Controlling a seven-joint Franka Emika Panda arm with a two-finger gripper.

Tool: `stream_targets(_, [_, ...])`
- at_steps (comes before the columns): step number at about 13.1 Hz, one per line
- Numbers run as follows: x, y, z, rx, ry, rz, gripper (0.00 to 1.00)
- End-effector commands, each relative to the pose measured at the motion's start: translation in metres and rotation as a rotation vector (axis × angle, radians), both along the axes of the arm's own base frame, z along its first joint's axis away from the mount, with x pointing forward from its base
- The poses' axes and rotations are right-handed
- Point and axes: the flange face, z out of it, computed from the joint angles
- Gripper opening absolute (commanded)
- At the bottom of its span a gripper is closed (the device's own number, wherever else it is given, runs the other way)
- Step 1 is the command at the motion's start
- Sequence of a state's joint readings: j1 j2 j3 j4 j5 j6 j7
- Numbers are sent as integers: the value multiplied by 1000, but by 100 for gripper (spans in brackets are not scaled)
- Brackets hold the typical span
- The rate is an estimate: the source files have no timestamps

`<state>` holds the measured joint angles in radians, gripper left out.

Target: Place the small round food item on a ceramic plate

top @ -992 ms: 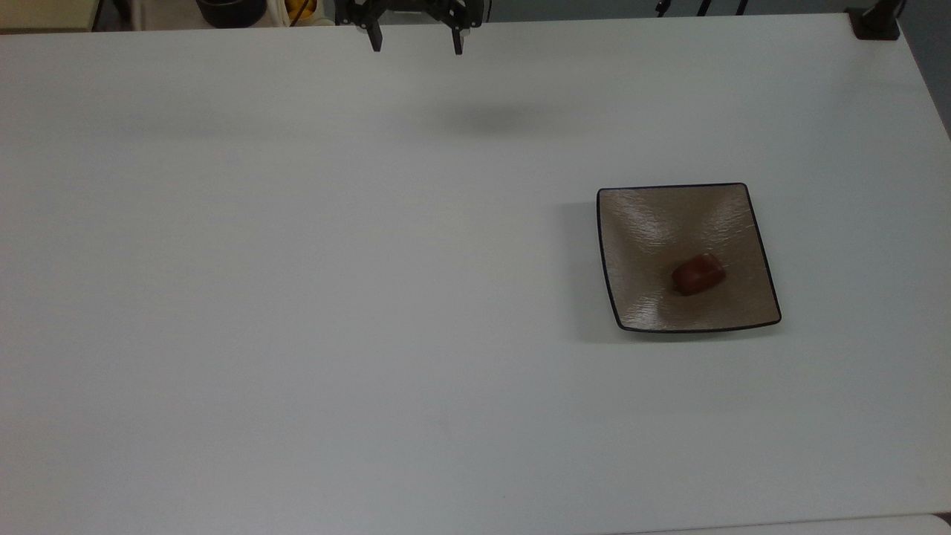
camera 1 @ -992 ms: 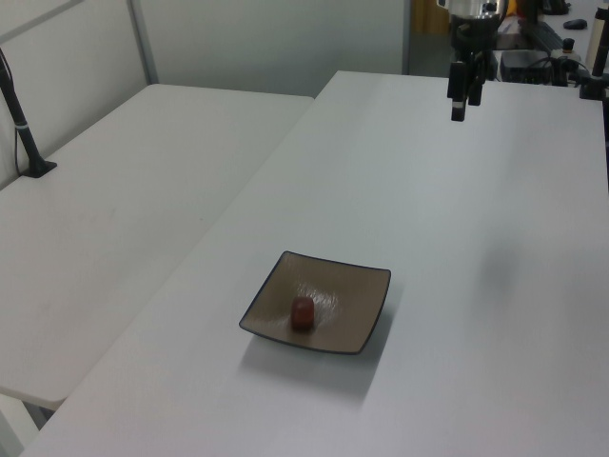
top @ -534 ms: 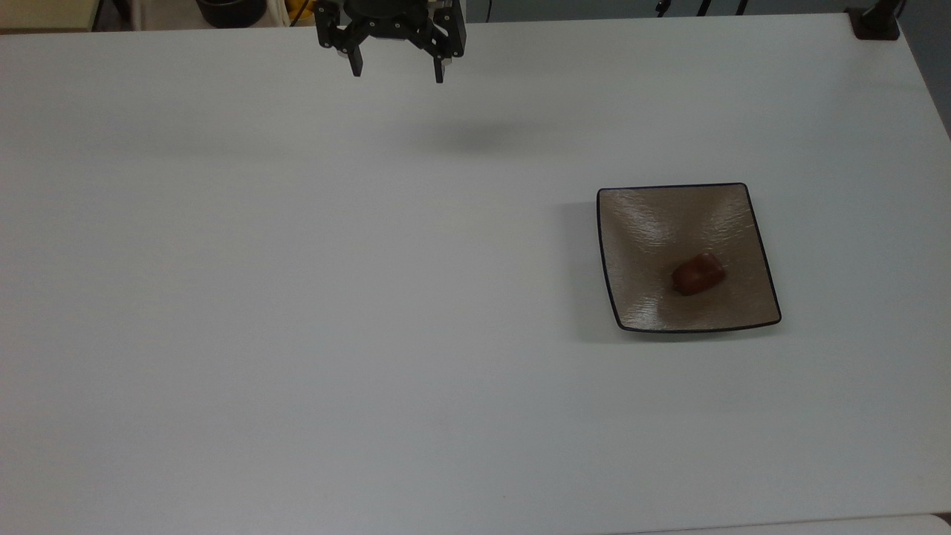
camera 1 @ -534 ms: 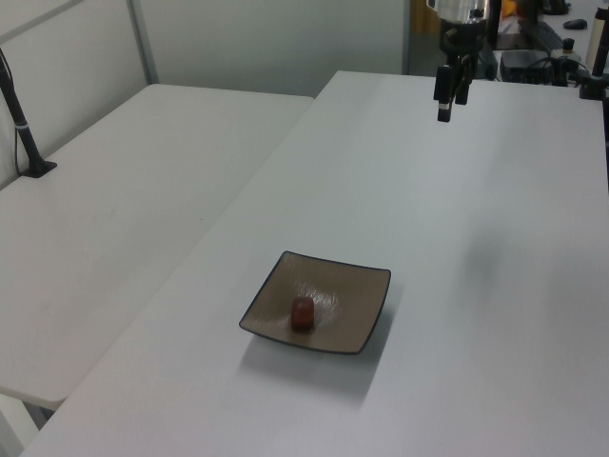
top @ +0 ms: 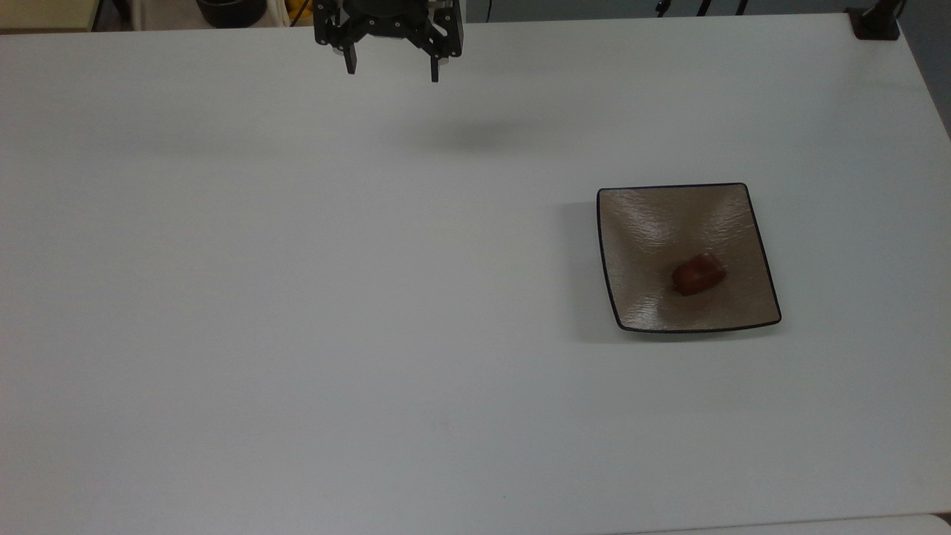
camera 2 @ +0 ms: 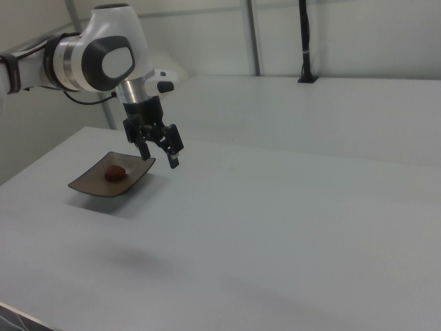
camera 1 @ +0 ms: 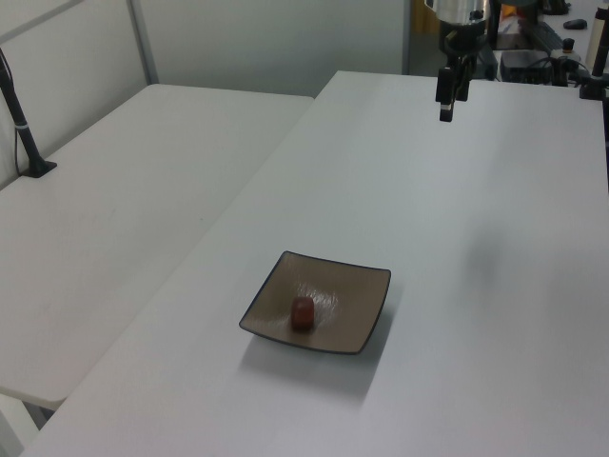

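The small round food item [top: 698, 274] lies on the ceramic plate [top: 646, 223], a little off the plate's middle toward the top view's lower right (a glossy reddish-brown lump on the tan, shiny surface). The plate sits flat on the white table [top: 297, 297], toward the top view's right. The gripper [top: 391, 73] hangs above the table at the top view's upper edge, well apart from plate and food, its fingers spread wide with nothing between them. In the right view the gripper [camera 2: 160, 161] points downward, nearer the camera than the plate [camera 2: 89, 183].
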<state>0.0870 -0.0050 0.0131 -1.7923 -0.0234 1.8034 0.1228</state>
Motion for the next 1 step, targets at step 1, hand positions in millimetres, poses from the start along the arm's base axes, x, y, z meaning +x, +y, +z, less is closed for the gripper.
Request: stream_targets(1, [-2,4,3,-15,12,19,100])
